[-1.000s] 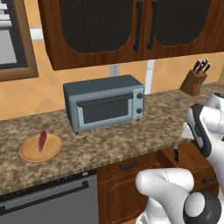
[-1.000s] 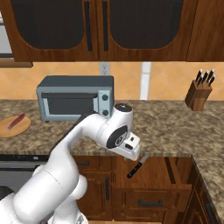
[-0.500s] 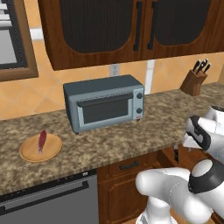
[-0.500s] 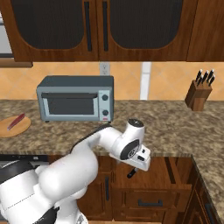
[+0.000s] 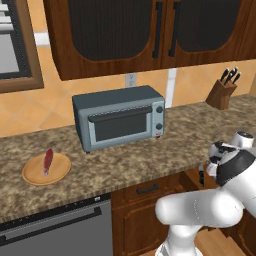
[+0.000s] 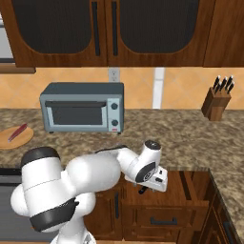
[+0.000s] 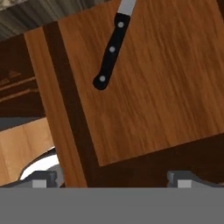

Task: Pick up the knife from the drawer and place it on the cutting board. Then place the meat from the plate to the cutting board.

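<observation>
The knife (image 7: 109,57), black-handled with a silver-grey blade, lies on the wooden floor of the open drawer (image 7: 166,87), its blade running off the top edge. My gripper (image 7: 112,177) hangs above the drawer, open, its fingertips (image 7: 41,178) wide apart and nothing between them; the knife lies ahead of them, untouched. From the base, the gripper (image 6: 143,189) hovers over the open drawer (image 6: 183,183) below the counter edge. The red meat (image 5: 48,160) rests on the round tan plate (image 5: 35,176) far left on the counter; meat (image 6: 17,132) and plate (image 6: 9,140) also show from the right. The cutting board is out of view.
A grey toaster oven (image 5: 120,117) stands mid-counter against the wall. A knife block (image 5: 222,92) with black handles sits at the back right. A dishwasher front (image 5: 55,232) lies under the counter at left. My arm's white body (image 6: 90,176) fills the space before the cabinets.
The hand has sunk a little lower over the open drawer while the arm's elbow has swung up and right. The knife, plate and meat have not moved.
</observation>
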